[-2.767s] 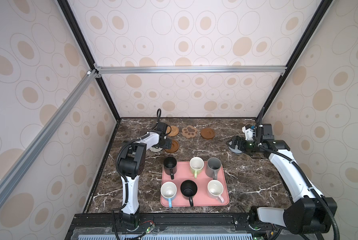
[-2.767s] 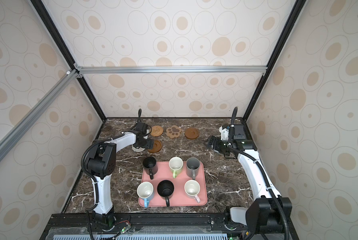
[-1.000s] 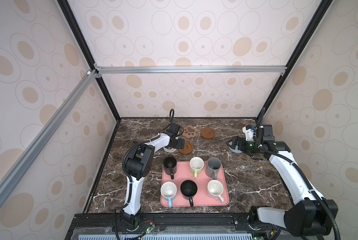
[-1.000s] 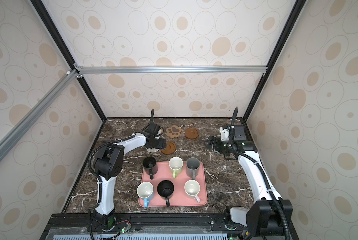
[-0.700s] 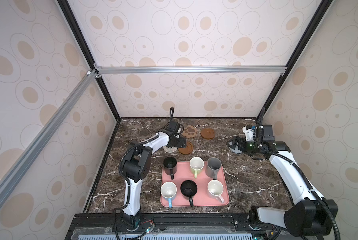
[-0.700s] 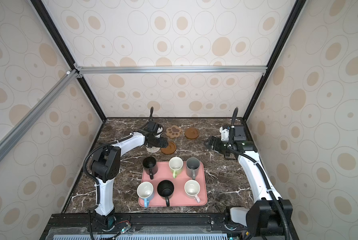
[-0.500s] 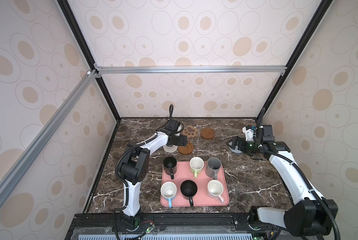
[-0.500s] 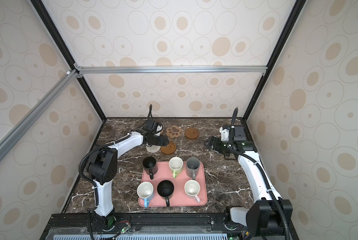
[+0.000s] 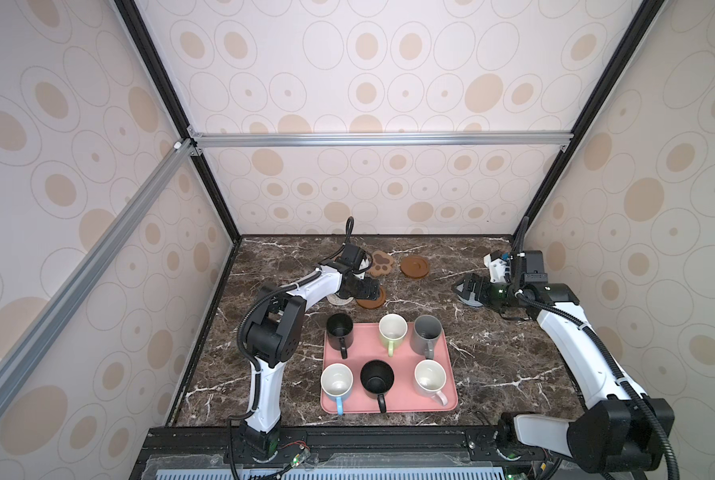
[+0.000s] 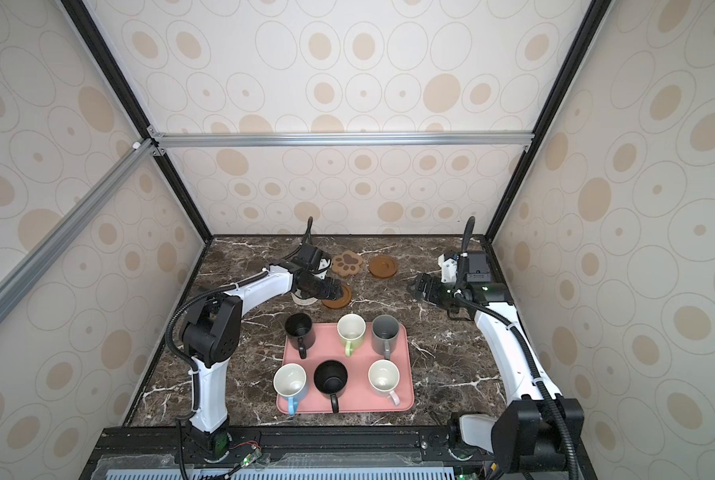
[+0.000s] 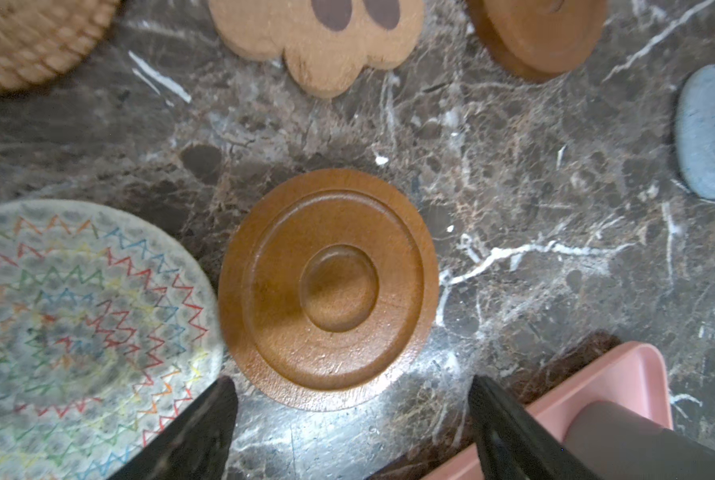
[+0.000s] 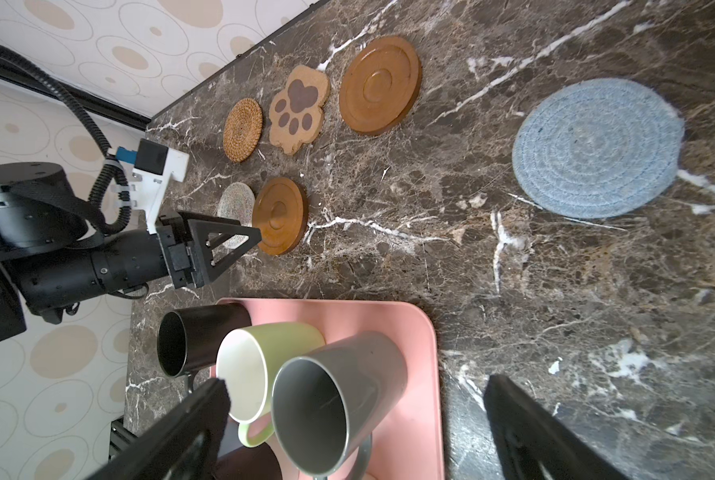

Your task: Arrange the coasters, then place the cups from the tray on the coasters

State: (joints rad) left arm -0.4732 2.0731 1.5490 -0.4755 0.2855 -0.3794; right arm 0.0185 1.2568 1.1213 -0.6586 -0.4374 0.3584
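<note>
Dark brown marble desk (image 9: 493,365) with white veins, and near its front edge a smooth pink tray (image 9: 407,401), rectangular with rounded corners and a low rim. It holds all six cups, upright in two rows. In the back row stand a black cup (image 9: 340,328), a light green one (image 9: 393,330) and a grey one (image 9: 427,330). In the front row are a white-lined cup with a blue handle (image 9: 337,382), another black cup (image 9: 377,377) and a pale one with a pink handle (image 9: 430,376).

Beyond the tray's far edge the coasters lie flat on the stone. Closest to the tray is a brown wooden disc (image 11: 328,286) with turned rings and a dished centre. Touching or nearly touching its edge is a beige woven round (image 11: 77,332) stitched in coloured zigzags. Further back from the tray run a coiled rattan round (image 12: 242,129), a tan paw-shaped mat (image 12: 299,109) with dark pads and a second wooden disc (image 12: 379,85). Out past the tray's far right corner sits a grey-blue woven round (image 12: 596,153).

The left gripper (image 11: 352,386) hovers just behind the tray's far left corner with its fingers spread. The near wooden disc lies just ahead of them, clasped by neither. The right gripper (image 12: 355,384) hangs by the grey-blue round, jaws wide apart and empty.
</note>
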